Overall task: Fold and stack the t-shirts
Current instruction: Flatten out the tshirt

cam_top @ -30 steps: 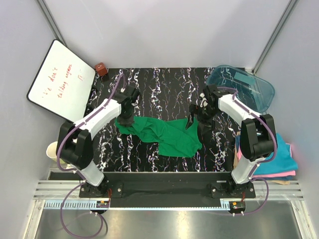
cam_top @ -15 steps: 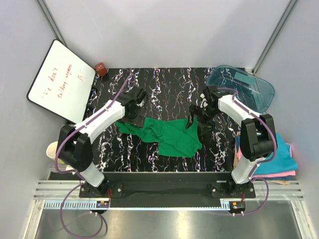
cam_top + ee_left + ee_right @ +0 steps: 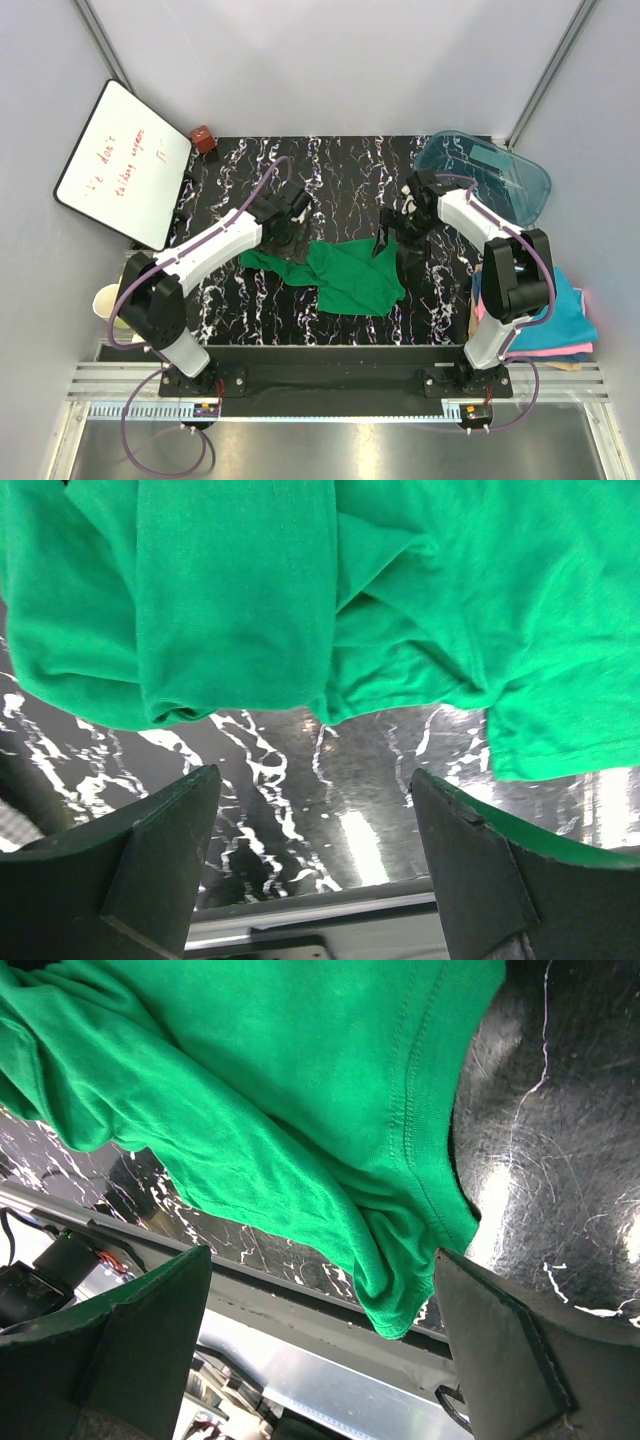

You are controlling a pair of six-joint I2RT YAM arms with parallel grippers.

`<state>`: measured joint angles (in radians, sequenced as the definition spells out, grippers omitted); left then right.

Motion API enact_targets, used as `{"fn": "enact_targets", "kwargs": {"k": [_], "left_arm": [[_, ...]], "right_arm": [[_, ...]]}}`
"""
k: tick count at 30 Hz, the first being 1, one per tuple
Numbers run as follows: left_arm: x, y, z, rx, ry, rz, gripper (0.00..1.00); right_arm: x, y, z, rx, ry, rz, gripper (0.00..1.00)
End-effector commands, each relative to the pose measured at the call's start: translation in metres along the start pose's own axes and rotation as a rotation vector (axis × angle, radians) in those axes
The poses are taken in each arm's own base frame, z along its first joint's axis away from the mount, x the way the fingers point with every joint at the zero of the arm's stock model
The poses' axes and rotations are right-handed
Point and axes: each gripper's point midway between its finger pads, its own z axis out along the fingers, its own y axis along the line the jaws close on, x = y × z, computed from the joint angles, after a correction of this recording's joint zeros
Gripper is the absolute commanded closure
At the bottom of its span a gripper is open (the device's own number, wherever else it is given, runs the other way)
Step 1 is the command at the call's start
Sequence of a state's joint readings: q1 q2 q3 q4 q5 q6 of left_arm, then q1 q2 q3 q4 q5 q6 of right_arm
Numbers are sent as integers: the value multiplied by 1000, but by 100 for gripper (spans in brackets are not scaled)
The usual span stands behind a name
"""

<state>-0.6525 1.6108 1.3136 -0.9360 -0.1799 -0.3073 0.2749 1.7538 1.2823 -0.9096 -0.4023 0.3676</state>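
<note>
At far left, off the tabletop's corner: a white rectangular board with red handwriting, and by it a small reddish-brown block, neither in the way. Next, over the black white-veined table, the left gripper: fingers apart, clamped on nothing, tips just short of the rumpled left end of the bright green cloth t-shirt. Lying crumpled mid-table, long axis running left to right, bulkier toward the near right. At its far right corner, the right gripper: fingers spread wide, with a stitched hem corner sagging under the gap but not pinched. So one arm at each end, the left nearer the bunched folds, the right nearer a clean hem. Judged next: a fresh pinch at both ends and a pull apart along that axis to flatten. Bare table beyond and in front for spreading. Tighter to the right, with the clear teal plastic tub at the far corner and the folded teal-blue, pink and tan pile beside the right arm's base.
</note>
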Motion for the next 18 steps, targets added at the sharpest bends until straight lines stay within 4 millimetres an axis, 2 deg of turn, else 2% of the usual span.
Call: {"fn": "enact_targets", "kwargs": {"k": [1, 8, 13, 18], "left_arm": [[-15, -12, -13, 77, -78, -141, 19], [-4, -19, 5, 88, -57, -305, 28], [6, -9, 13, 27, -70, -401, 30], [1, -5, 24, -3, -109, -432, 34]], "right_arm": [[-14, 13, -9, -25, -56, -64, 0], [-3, 18, -15, -68, -48, -116, 0], [10, 12, -22, -66, -60, -142, 0], [27, 7, -27, -71, -64, -147, 0]]}}
